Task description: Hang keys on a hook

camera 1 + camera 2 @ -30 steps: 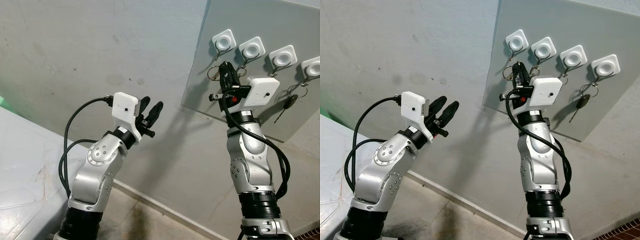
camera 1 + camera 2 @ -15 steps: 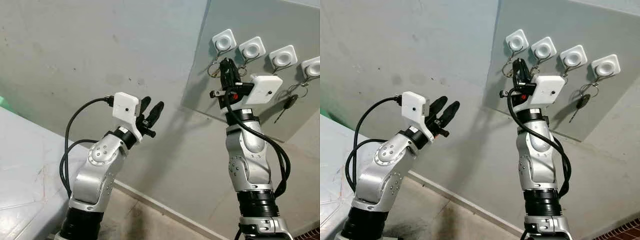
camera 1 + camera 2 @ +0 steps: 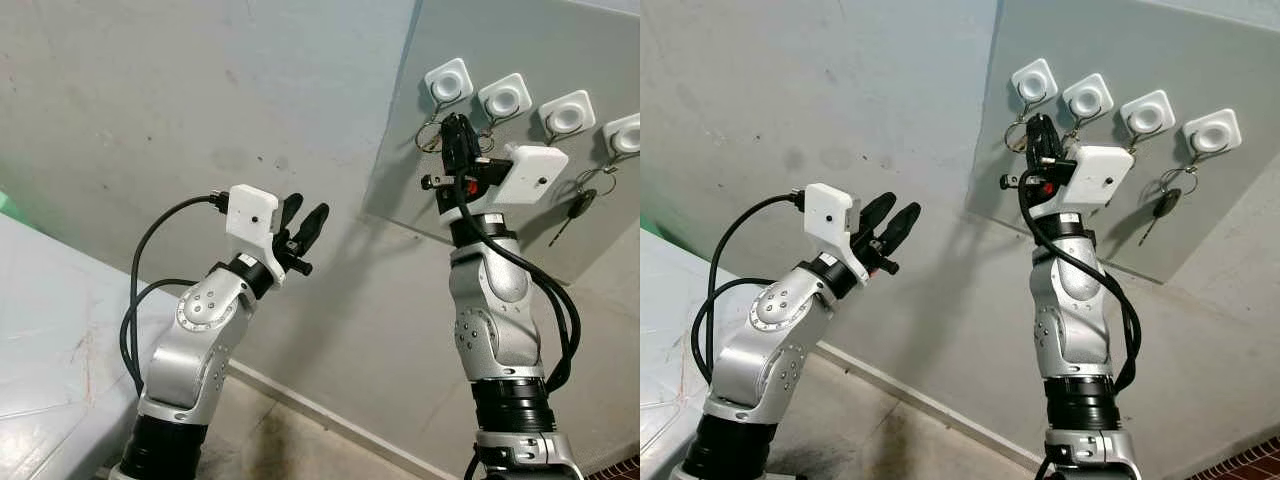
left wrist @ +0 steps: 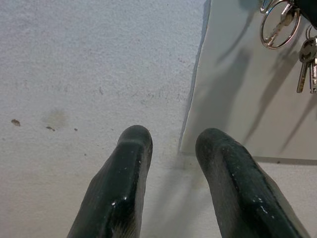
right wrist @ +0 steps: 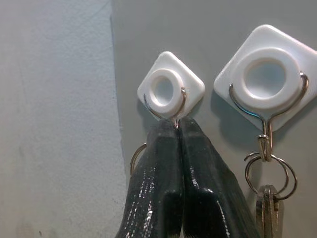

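Note:
Four white square hooks sit in a row on a grey board (image 3: 398, 165) fixed to the wall. My right gripper (image 3: 455, 124) is raised to the leftmost hook (image 3: 447, 82) and is shut on a silver key ring (image 3: 428, 136). In the right wrist view the shut fingertips (image 5: 177, 124) touch the bottom of that hook's wire (image 5: 163, 90), and part of the ring (image 5: 137, 154) curves out beside them. My left gripper (image 3: 303, 222) is held up open, away from the board, with nothing between its fingers (image 4: 130, 148).
The second hook (image 3: 503, 97) and third hook (image 3: 566, 113) carry key rings. A black-headed key (image 3: 580, 205) hangs from the fourth hook (image 3: 625, 133). A pale surface (image 3: 40, 340) lies at lower left, and bare concrete wall spreads left of the board.
My right gripper has risen a little with the key ring, ending at the leftmost hook's wire. The left arm has barely moved.

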Available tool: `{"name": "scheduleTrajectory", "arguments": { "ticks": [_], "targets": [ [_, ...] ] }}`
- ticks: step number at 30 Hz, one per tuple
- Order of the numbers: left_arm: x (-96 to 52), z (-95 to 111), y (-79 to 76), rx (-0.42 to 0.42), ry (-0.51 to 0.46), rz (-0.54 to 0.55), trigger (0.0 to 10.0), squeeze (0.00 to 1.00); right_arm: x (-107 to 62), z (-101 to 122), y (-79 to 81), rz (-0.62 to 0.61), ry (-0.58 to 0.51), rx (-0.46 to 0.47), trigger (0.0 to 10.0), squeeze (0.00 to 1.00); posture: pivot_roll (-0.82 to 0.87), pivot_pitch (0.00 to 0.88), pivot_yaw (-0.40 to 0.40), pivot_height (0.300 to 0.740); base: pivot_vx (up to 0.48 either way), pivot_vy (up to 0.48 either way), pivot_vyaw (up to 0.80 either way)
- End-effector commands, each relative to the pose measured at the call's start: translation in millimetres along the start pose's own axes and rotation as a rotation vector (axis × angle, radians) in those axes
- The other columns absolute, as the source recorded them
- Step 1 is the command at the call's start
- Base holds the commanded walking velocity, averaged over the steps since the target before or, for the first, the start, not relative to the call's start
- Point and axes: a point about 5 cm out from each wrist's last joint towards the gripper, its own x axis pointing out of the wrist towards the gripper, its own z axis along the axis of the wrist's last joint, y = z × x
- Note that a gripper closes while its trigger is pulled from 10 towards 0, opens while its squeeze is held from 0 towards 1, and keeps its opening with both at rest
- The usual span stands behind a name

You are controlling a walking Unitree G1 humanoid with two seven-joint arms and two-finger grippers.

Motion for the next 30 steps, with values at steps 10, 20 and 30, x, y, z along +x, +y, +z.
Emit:
{"name": "scheduleTrajectory", "arguments": {
  "ticks": [10,20,30],
  "targets": [
    [2.0,2.7,-3.9,0.005,-0.004,-0.024,10.0,0.0,6.7,15.5,1.9,-0.006,-0.059,0.018,10.0,0.0,0.11,0.0,-0.08,0.74,0.0,0.0,0.0],
    [1.9,2.6,-3.7,0.004,-0.003,-0.024,10.0,0.0,8.7,18.4,0.5,-0.037,-0.067,0.076,10.0,0.0,0.11,0.0,-0.08,0.74,0.0,0.0,0.0],
    [1.9,2.8,-3.8,0.004,-0.002,-0.024,10.0,0.0,13.1,20.8,2.1,-0.067,-0.024,0.068,10.0,0.0,0.11,0.0,-0.08,0.74,0.0,0.0,0.0]
  ]
}}
